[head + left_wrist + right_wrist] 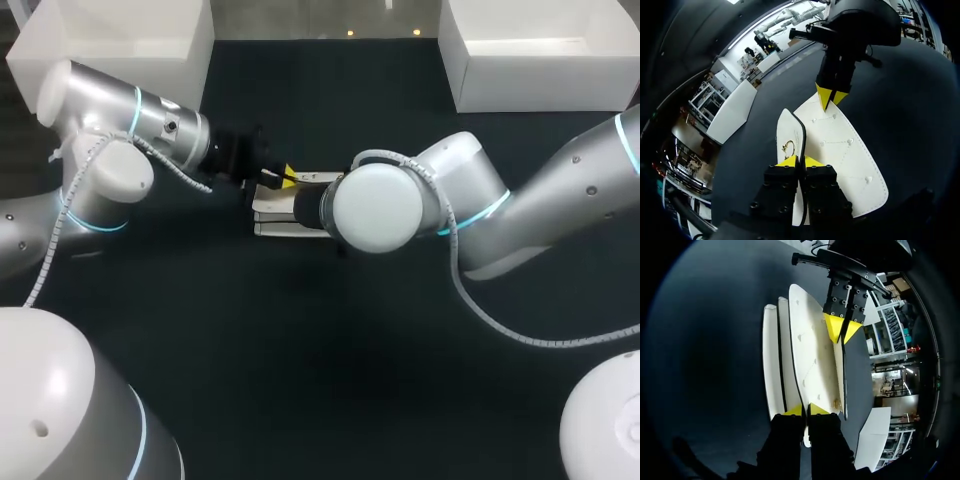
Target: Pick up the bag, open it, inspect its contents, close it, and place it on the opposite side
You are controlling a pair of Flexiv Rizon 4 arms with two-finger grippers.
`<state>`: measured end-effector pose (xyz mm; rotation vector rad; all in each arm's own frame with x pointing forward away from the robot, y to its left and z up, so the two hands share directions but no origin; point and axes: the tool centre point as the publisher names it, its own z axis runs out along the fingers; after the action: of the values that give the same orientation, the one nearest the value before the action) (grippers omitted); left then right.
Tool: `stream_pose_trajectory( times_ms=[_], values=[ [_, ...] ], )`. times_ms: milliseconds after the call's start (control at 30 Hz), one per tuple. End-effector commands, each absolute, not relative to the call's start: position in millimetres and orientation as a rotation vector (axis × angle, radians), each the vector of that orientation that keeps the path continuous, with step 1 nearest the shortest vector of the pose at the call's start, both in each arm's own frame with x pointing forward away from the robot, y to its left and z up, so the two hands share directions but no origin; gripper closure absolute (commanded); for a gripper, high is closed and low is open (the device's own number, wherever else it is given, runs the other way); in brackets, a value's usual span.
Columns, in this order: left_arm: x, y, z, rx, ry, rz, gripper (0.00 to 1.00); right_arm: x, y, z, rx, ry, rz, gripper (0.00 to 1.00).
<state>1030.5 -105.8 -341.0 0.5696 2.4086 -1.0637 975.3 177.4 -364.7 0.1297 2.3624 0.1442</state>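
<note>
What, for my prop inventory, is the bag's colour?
The bag is white with a dark edge trim, clearest in the left wrist view.

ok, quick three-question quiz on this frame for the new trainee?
1. True or false: the bag is black.
2. The left end effector is: A) open above the bag, B) shut on the bag, C) touching nothing.
3. Fill in: the right end effector grips the bag at the end ___ the left's.
Key: 1 false; 2 B; 3 opposite.
</note>
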Motion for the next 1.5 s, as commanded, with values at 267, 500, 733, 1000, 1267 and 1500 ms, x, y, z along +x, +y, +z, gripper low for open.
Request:
stream_pose_trajectory(
  times_ms=[267,500,733,1000,1267,1500],
  values=[
    [1019.7,-106.9,-357.9,0.596,2.387,-1.04,1.0,976.0,178.3,-366.0,0.13,2.36,0.143,1.0],
    [1018.5,-105.4,-356.3,0.592,2.384,-1.035,1.0,976.0,178.3,-366.0,0.13,2.36,0.143,1.0],
    [1018.5,-105.4,-356.3,0.592,2.384,-1.035,1.0,976.0,178.3,-366.0,0.13,2.36,0.143,1.0],
    [1014.8,-105.9,-364.5,0.637,2.373,-1.013,1.0,976.0,178.3,-366.0,0.13,2.36,0.143,1.0],
    [1012.1,-101.3,-369.4,0.646,2.349,-1.012,1.0,976.0,178.3,-366.0,0.13,2.36,0.143,1.0],
    [1015.9,-100.0,-361.9,0.626,2.321,-1.021,0.66,976.0,178.3,-366.0,0.13,2.36,0.143,1.0]
  ],
)
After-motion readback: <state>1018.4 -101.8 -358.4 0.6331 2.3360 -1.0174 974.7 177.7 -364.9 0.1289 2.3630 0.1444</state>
